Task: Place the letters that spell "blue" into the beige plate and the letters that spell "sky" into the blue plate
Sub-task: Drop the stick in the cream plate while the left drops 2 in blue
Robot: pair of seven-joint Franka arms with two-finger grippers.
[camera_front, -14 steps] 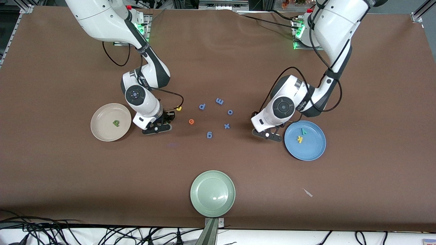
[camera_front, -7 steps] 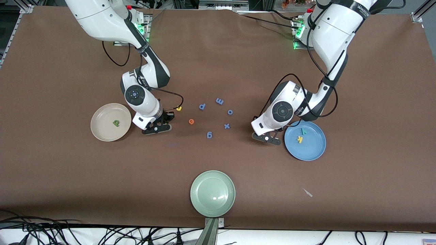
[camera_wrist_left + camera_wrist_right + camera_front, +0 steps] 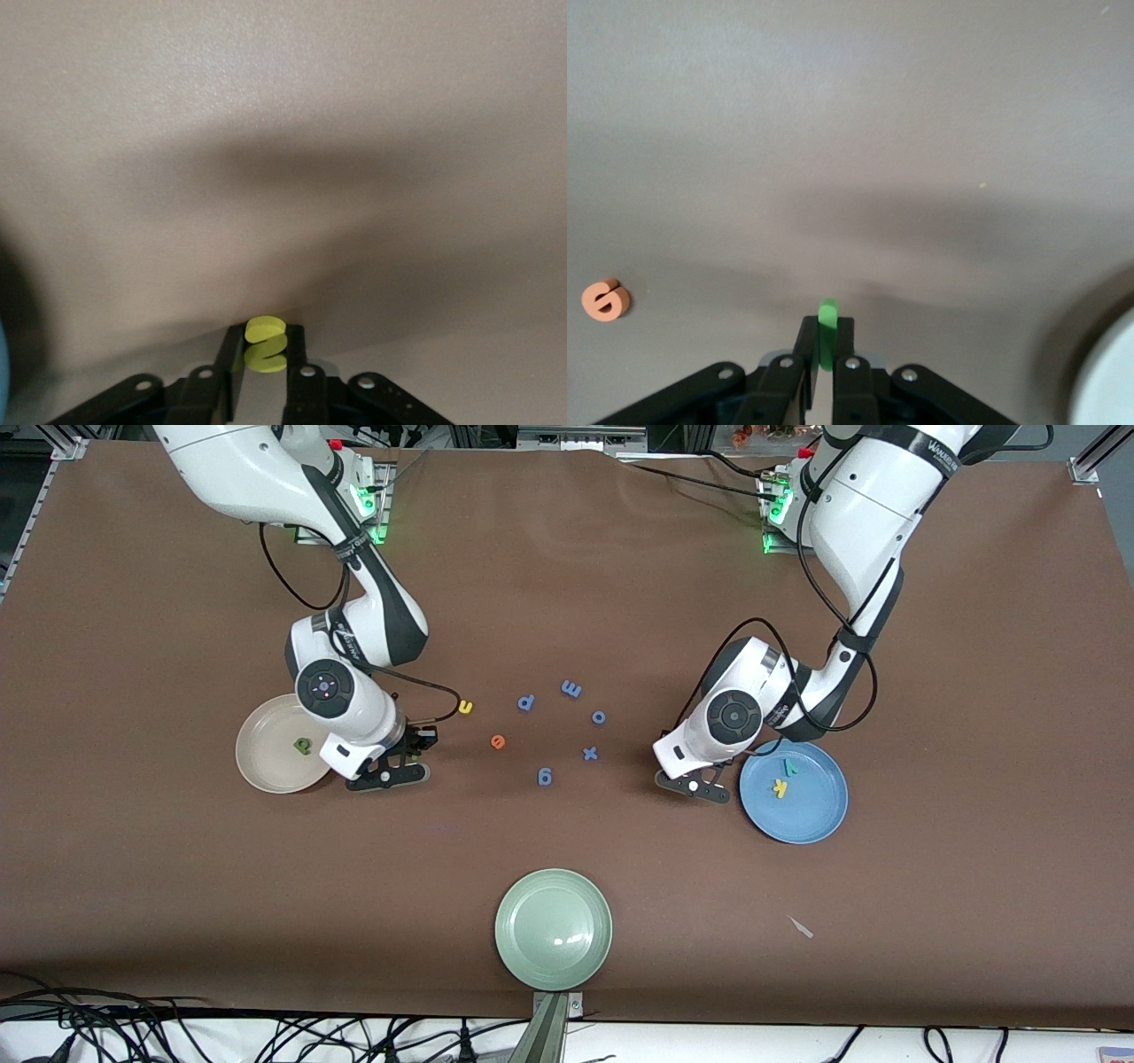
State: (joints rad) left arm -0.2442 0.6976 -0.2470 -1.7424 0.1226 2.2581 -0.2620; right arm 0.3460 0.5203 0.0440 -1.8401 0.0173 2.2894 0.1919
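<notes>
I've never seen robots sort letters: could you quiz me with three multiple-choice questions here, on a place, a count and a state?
1. Where is the orange e?
A) in a plate
B) on the table, near the yellow u
C) in a gripper

2. How many letters lie in the blue plate?
A) none
B) two
C) four

3. The left gripper is:
A) open, empty
B) shut on a blue letter
C) shut on the yellow s

Answers:
1 B, it lies on bare table.
2 B, the yellow k and the teal y.
3 C, the s sits pinched between its fingers.
</notes>
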